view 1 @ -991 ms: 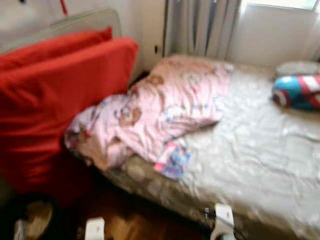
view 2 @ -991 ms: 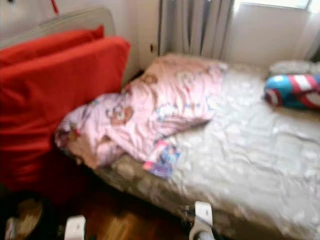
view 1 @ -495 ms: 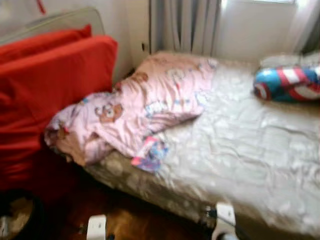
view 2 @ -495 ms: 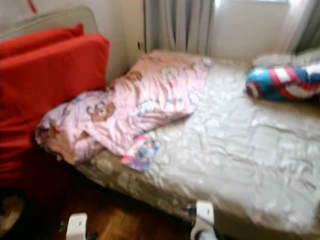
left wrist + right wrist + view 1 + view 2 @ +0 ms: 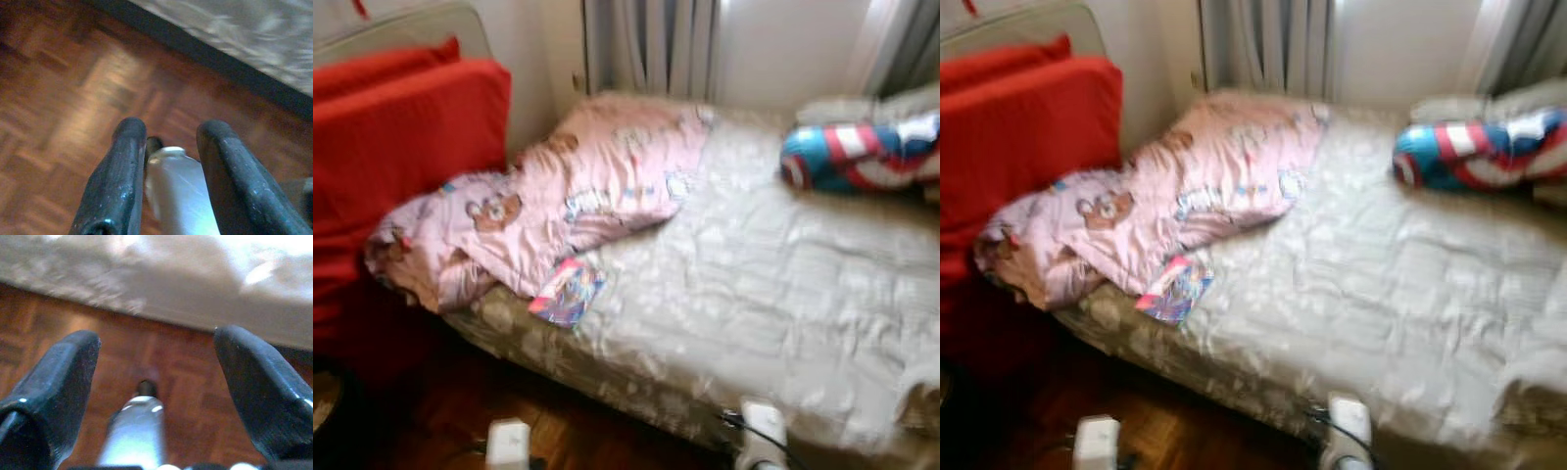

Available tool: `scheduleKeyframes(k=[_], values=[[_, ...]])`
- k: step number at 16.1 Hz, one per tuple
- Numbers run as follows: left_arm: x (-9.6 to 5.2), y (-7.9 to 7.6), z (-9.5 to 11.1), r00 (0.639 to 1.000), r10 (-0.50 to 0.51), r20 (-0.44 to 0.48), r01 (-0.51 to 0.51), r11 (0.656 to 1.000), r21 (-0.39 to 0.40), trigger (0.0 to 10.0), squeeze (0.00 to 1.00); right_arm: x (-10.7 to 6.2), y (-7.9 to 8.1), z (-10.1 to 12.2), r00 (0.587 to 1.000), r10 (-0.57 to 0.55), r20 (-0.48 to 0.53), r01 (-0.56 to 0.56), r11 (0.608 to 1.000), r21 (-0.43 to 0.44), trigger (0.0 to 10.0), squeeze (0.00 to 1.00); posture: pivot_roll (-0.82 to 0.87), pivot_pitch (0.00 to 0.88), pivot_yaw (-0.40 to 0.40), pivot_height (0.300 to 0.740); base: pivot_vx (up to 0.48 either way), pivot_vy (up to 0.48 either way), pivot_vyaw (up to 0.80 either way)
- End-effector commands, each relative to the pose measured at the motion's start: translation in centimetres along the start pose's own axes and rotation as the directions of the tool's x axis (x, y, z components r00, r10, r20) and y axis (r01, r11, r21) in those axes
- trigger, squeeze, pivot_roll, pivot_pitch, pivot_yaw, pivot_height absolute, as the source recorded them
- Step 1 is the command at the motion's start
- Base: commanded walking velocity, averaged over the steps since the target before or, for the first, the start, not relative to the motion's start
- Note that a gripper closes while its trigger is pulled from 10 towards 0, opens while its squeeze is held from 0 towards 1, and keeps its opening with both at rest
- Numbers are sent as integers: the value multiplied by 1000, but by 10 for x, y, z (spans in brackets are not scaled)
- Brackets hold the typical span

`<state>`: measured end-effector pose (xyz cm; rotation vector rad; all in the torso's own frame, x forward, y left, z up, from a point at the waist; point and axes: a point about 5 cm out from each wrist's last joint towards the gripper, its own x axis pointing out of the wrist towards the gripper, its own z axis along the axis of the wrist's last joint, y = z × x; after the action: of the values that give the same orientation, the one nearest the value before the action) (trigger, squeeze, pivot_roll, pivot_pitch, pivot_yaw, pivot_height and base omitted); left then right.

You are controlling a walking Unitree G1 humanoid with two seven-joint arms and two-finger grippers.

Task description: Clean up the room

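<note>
A pink blanket [image 5: 558, 196] printed with bears lies crumpled across the left end of the bed [image 5: 783, 294], spilling over its near-left corner. Just beside the blanket's lower fold, a small colourful book or packet [image 5: 566, 292] sits flat near the bed's front edge. A round blue, red and white cushion [image 5: 857, 155] rests at the far right of the bed, well apart from both.

The left pincer [image 5: 168, 171] hangs low over the parquet floor [image 5: 63, 98], its black fingers narrowly parted with nothing between them. The right pincer [image 5: 151, 396] is spread wide, also empty, near the bed's front edge. Both are well short of the blanket.

The grey quilted bedcover is wrinkled and shiny. Red cushions [image 5: 401, 137] stand against the wall on the left; bare floor runs along the bed's front.
</note>
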<state>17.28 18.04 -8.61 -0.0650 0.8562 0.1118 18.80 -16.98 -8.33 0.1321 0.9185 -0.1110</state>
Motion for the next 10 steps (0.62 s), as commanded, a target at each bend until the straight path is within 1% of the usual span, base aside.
scheduleKeyframes(k=[1, 5, 6, 8, 10], values=[[-1, 10, -2, 1000, 25, -9, -25, 1000, 1, 10000, 0, 1, 10, 2, 1000, 24, 5, -24, 1000, 9, 10000, 0, 20, 29, -16, 740, 0, -255, 0], [-1, 11, -2, 1000, 26, -10, -26, 1000, 1, 10000, 0, 1, 10, 2, 1000, 24, 5, -24, 1000, 10, 10000, 0, 23, 24, -18, 740, 0, -254, 0], [-1, 12, 0, 1000, 27, -5, -27, 1000, 0, 10000, 0, 1, 10, 2, 1000, 24, 5, -24, 1000, 9, 10000, 0, 24, 23, -19, 740, 0, -255, 0], [2, 19, 12, 999, 33, 15, -33, 999, -3, 10000, 0, 1, 10, 2, 1000, 25, 5, -25, 1000, 6, 10000, 0, 26, 20, -21, 740, 0, -255, 0], [3, 20, 13, 999, 35, 17, -35, 999, -6, 10000, 0, 1, 10, 3, 1000, 26, 5, -26, 1000, 5, 10000, 0, 25, 16, -22, 740, 0, -257, 0]])
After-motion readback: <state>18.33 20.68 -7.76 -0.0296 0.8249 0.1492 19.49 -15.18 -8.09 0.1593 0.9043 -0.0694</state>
